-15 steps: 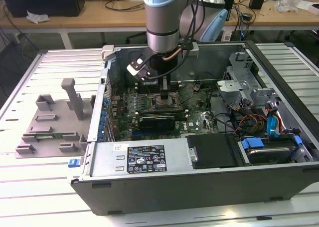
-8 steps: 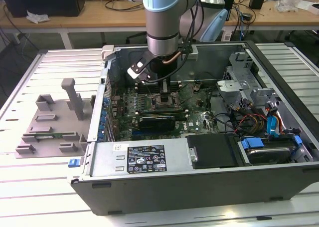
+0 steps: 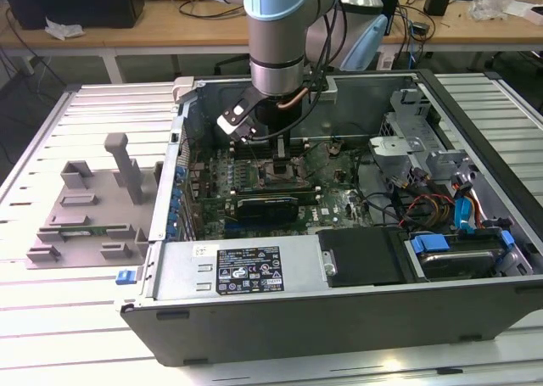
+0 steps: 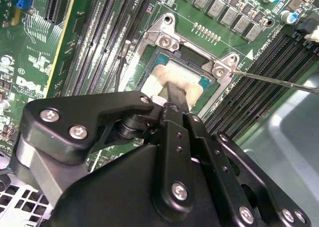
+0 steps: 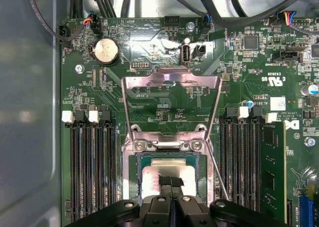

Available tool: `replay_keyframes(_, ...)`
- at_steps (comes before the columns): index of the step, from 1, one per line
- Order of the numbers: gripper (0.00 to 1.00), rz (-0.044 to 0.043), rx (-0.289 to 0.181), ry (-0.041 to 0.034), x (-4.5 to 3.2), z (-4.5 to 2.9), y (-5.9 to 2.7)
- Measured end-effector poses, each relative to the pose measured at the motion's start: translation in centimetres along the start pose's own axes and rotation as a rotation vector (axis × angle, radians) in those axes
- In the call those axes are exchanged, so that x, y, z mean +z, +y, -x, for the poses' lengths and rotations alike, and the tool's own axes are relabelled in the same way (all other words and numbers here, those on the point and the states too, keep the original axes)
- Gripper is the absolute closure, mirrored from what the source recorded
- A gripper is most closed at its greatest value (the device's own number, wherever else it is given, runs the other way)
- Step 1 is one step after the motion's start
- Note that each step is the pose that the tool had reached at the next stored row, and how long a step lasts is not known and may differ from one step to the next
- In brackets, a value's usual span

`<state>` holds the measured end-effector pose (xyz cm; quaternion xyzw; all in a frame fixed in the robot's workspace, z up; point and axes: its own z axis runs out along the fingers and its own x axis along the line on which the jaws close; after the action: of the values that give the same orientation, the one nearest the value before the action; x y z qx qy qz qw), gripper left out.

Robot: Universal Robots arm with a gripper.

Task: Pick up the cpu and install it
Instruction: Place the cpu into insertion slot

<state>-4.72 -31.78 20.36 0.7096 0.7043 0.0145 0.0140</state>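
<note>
The cpu (image 5: 152, 173) (image 4: 174, 73), silvery-grey with a pale rim, lies flat in the motherboard's metal-framed socket (image 5: 134, 146) (image 4: 164, 37). The socket's load plate (image 5: 172, 85) stands flipped open and its thin lever (image 5: 219, 179) (image 4: 279, 82) is swung out. My gripper (image 5: 170, 181) (image 4: 175, 95) is directly over the chip, its two black fingertips pressed together and resting on the middle of the chip's top. In the exterior view the arm reaches down into the open computer case (image 3: 339, 318), with the gripper (image 3: 277, 153) low over the board.
Memory slots (image 5: 92, 167) flank the socket, and one memory stick (image 5: 273, 162) is seated. A black expansion card (image 3: 267, 204), drive bays and cables (image 3: 441, 208) crowd the case. A grey plastic tray (image 3: 85, 208) with upright blocks sits at the exterior view's left.
</note>
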Motion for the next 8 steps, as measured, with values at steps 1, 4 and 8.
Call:
replay_keyframes(1,0.89,0.001,0.0,0.0014,-0.1,-0.02,0.02)
replay_keyframes(4,0.89,-0.0004,0.0,-0.0005,-1.76,0.0,0.07)
replay_keyframes(8,0.89,-0.0005,0.0,-0.0008,-3.69,0.0,0.14)
